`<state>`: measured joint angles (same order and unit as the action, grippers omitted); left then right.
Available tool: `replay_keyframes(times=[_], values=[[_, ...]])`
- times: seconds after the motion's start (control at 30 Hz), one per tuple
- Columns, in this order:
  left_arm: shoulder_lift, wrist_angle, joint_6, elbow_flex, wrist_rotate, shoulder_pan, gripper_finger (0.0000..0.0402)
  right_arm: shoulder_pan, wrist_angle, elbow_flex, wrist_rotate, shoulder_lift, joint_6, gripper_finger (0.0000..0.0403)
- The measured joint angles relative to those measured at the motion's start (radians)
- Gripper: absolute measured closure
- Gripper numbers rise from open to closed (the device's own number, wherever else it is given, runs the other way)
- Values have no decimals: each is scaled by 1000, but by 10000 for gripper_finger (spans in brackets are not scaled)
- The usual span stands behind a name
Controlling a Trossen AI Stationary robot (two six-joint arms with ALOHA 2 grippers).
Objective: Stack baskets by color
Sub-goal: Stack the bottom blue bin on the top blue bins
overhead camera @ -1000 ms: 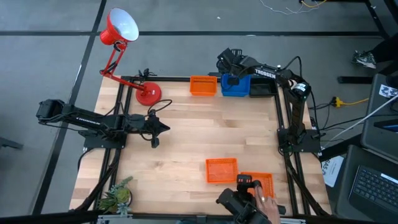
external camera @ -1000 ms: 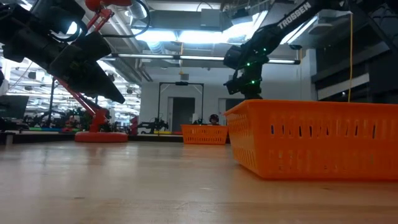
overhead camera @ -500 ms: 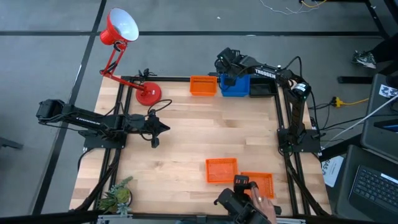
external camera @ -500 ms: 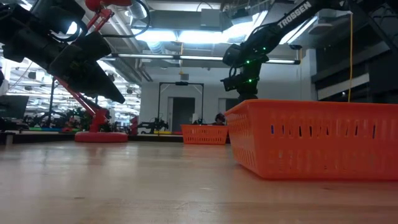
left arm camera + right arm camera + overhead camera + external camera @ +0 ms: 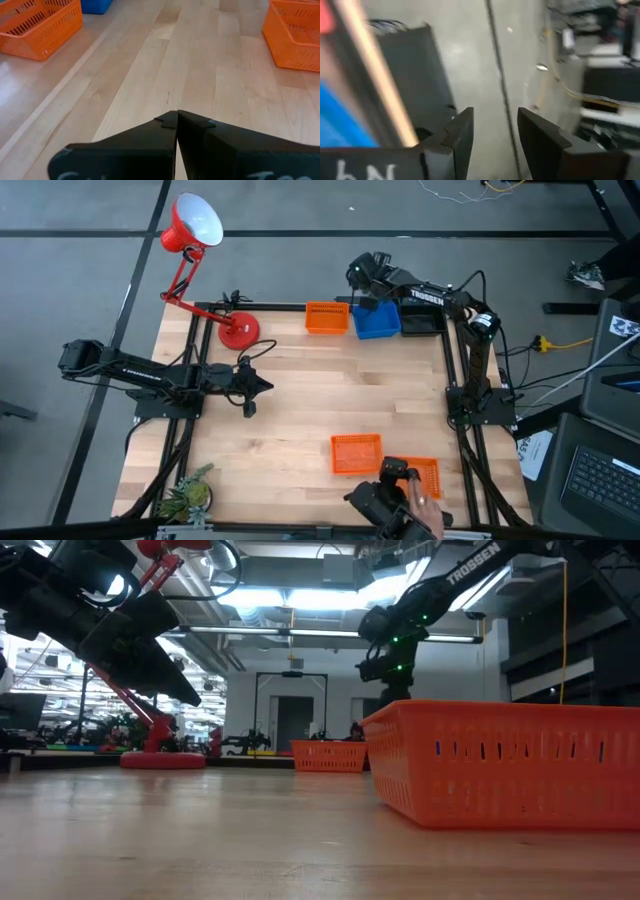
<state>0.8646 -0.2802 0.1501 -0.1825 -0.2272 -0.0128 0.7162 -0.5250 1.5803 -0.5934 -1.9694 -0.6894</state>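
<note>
At the table's far edge, right gripper (image 5: 362,280) above blue basket (image 5: 378,320), fingers parted, empty, basket partly hidden; left gripper (image 5: 268,386) pressed closed, mid-table.

"TROSSEN" is printed on the right arm (image 5: 470,565).

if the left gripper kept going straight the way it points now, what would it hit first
Probably the table top. The shut left gripper points across bare wooden table toward the right arm's side. In the left wrist view the path runs between the two orange baskets and slants down to the table top, though depth is uncertain.
</note>
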Motion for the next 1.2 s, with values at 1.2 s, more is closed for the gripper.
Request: replay_keyframes(times=[1.2], values=[[0, 2, -3, 0, 0, 0, 401, -169, -706, -43, 692, 2, 422, 250]])
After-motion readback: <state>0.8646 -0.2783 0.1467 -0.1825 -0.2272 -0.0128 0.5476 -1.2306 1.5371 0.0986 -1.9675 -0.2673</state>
